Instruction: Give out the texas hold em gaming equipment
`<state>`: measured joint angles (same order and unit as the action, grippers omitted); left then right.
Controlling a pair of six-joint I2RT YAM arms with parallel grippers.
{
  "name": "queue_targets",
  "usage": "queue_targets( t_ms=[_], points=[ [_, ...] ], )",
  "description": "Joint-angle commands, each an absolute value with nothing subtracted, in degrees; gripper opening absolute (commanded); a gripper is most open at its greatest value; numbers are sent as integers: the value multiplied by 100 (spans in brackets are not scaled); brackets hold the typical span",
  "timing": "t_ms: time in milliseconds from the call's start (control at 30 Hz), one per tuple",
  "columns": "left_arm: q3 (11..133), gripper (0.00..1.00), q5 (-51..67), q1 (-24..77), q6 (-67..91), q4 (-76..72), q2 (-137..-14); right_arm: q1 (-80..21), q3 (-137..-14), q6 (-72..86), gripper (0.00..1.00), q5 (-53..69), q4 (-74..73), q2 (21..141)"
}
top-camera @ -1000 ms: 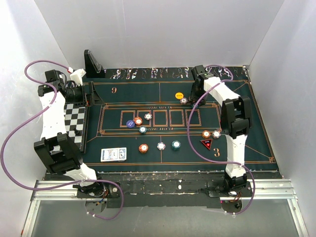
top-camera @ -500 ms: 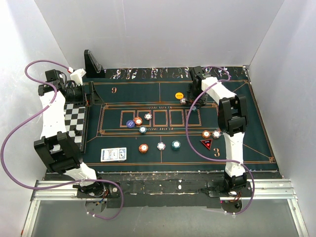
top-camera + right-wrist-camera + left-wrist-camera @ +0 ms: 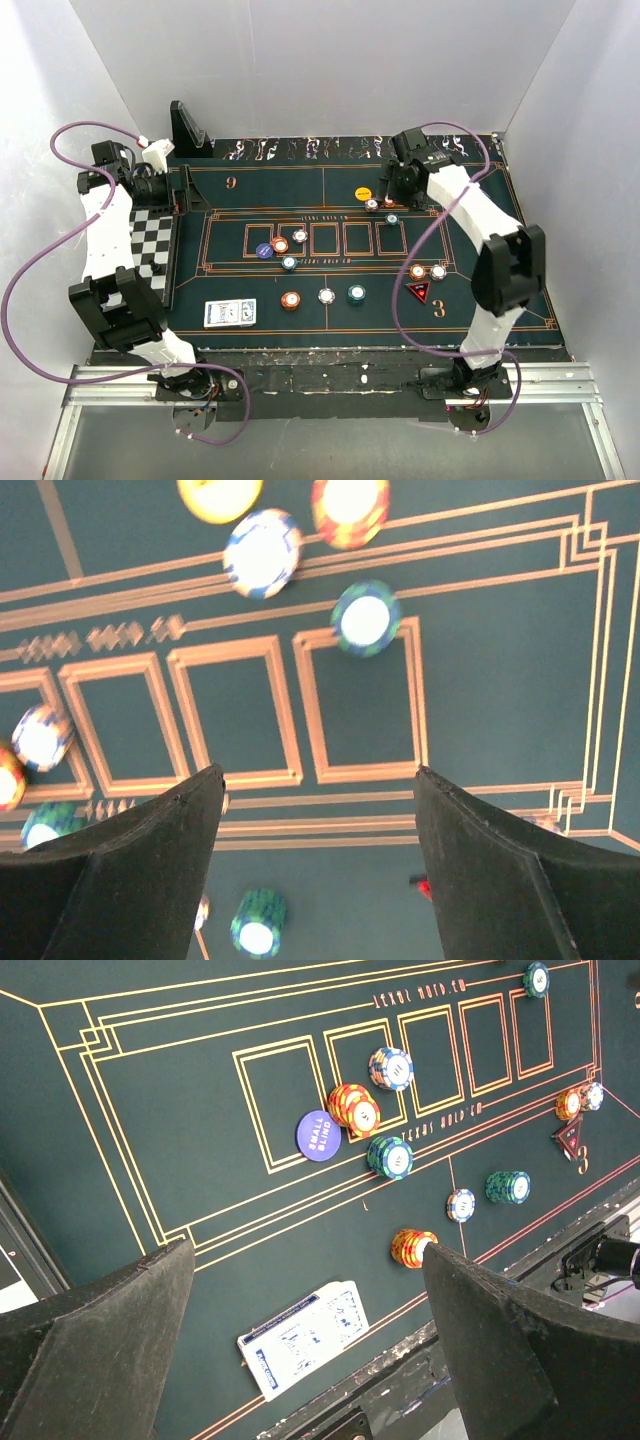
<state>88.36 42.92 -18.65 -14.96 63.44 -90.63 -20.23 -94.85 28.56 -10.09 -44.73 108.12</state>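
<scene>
**A:** Start at the left. What is that arm doing?

**B:** The left gripper (image 3: 308, 1252) hangs by the chequered board (image 3: 150, 240). Its fingers are spread wide with nothing between them.

**A:** And the cards?

**B:** The deck of cards (image 3: 230, 313) lies flat on the mat (image 3: 500, 250), near its front edge and left of centre. Its long axis runs left to right along that edge. It looks undealt to me.

**A:** The middle?

**B:** A purple Small Blind disc (image 3: 318, 1134) touches an orange chip stack (image 3: 354, 1107). White and teal stacks sit just beside them, and three more stacks sit in a row nearer the front.

**A:** And the right arm?

**B:** The right gripper (image 3: 318, 780) hovers over the far group, fingers apart and empty. A teal chip (image 3: 366, 618) sits on the middle of a card box's far edge near the yellow disc (image 3: 220, 492), free of the fingers. I'd judge that placement done.

**A:** What's next?

**B:** Probably the deck. It is thin and flat, so the fingers should come down low and close across its short width. The left arm is the closer one.

**A:** Anything further right?

**B:** A red triangular marker (image 3: 418, 291), just in front of two chips. Its tip seems to point toward the arms.
</scene>
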Motion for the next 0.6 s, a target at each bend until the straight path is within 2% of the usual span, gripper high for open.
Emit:
queue_targets(
  t_ms=[0,267,567],
  points=[
    [8939,98,4456,-1890,-1547,6390,-8754,-2740,-8694,2707,84,-818,-4324,9670],
    [8815,98,4438,-1890,-1573,6381,-8604,-4524,-7077,3005,88,-677,-4404,8772],
    [8789,98,4447,-1890,-1591,6434,-8499,-5097,-6627,3296,90,-729,-3982,9280]
  ],
)
